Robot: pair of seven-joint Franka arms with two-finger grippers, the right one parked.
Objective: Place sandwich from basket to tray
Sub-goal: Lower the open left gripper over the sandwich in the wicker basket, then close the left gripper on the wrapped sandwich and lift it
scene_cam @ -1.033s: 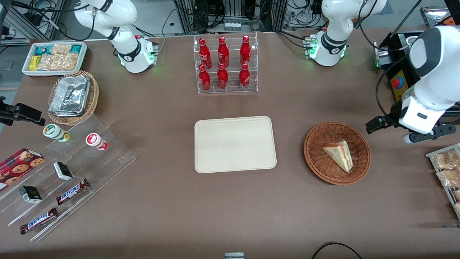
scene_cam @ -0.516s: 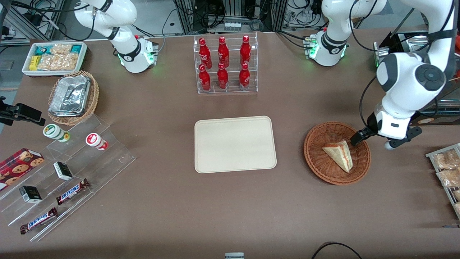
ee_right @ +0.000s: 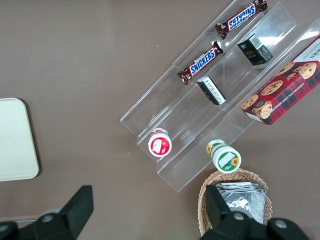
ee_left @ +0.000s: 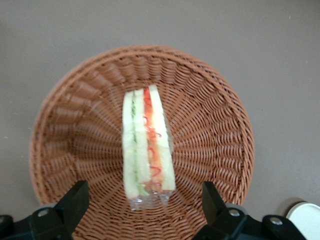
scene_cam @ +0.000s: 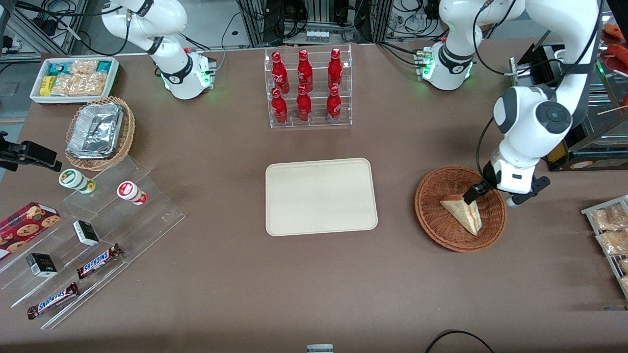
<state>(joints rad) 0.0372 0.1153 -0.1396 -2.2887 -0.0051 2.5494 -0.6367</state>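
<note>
Wicker basket (ee_left: 210,150) holding wrapped sandwich (ee_left: 147,145).
Pale bread wedge, red and green filling along edge; open pincer (ee_left: 142,207) poised above, fingers (ee_left: 75,200) spread wide, touching nothing.

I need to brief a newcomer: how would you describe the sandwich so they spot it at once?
Start at the cream tray mid-table, then look toward the working arm's end to the round reddish-brown wicker basket. In it, under the open gripper, lies the sandwich: a clear-wrapped pale wedge with red and green filling, alone in that basket.
</note>
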